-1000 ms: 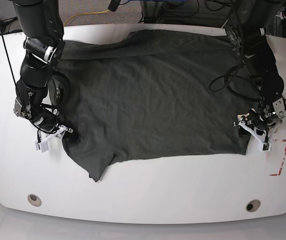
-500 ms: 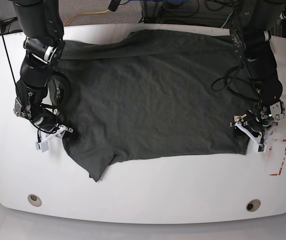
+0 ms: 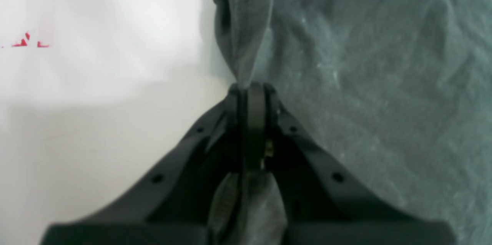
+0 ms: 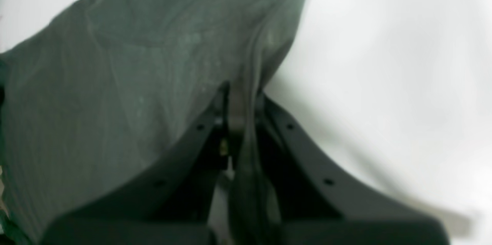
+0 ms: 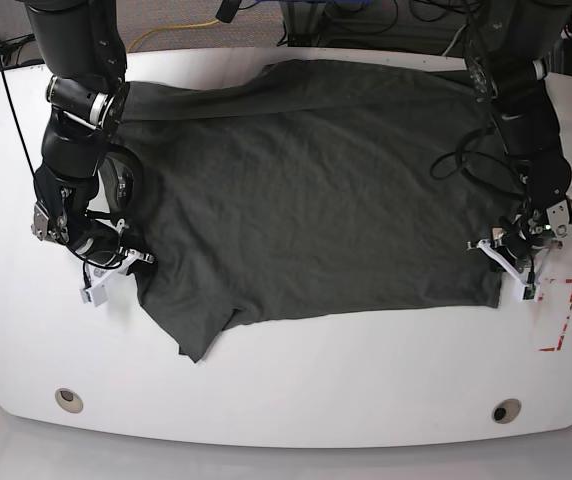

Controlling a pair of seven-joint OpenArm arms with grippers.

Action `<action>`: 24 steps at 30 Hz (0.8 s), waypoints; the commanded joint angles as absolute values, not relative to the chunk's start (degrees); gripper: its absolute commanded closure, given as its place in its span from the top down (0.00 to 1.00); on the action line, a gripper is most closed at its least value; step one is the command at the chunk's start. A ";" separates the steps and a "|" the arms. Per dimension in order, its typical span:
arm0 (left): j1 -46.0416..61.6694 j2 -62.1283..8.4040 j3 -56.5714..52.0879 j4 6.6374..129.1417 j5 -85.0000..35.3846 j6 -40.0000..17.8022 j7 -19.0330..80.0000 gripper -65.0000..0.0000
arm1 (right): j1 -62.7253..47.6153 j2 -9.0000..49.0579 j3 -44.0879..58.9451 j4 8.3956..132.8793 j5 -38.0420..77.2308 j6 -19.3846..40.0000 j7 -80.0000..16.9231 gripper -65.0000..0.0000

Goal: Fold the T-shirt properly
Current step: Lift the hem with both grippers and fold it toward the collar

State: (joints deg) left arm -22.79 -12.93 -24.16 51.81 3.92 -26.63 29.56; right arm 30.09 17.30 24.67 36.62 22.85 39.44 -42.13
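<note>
Inspection runs left to right across the base view. At the left edge of the white table [image 5: 286, 390], the right gripper [image 5: 129, 263] has its jaws pressed together on a pinch of the T-shirt [image 5: 306, 190], taken at the garment's left border just above the near-left flap that trails toward the near edge. The right wrist view confirms it: a ridge of dark cloth is drawn up between the closed jaws.

The T-shirt lies spread flat over the middle and far part of the table, mostly smooth and not yet folded. The cloth reads as soft, light and limp; it should drape and sag wherever unsupported, and is unlikely to hold any shape by itself. A thin pinch could slip, so a hold on a hem or seam, where the fabric is doubled, is judged the safer purchase.

At the right, the left gripper [image 5: 509, 262] is likewise closed, nipping the near-right corner of the shirt; the left wrist view shows a bunched fold of the hem gripped between the jaws. Red tape marks [image 5: 558, 318] lie on the table just beyond that corner, clear of the cloth.
</note>
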 commanded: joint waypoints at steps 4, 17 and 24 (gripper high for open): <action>-20.44 -13.76 -24.31 57.63 4.00 -31.69 30.90 0.00 | 28.62 18.42 25.01 42.15 23.96 40.00 -46.81 0.00; -14.64 -13.49 -24.13 72.66 3.74 -33.45 33.63 0.00 | 27.21 18.59 24.57 55.96 23.43 40.00 -53.23 0.00; -21.14 -13.41 -23.96 77.67 3.74 -33.36 40.04 0.00 | 34.33 21.05 24.40 55.96 23.43 40.00 -56.22 0.00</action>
State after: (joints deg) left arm -18.48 -12.56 -23.88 75.29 4.32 -33.56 38.98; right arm 31.38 19.55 24.29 54.70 22.63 39.90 -56.31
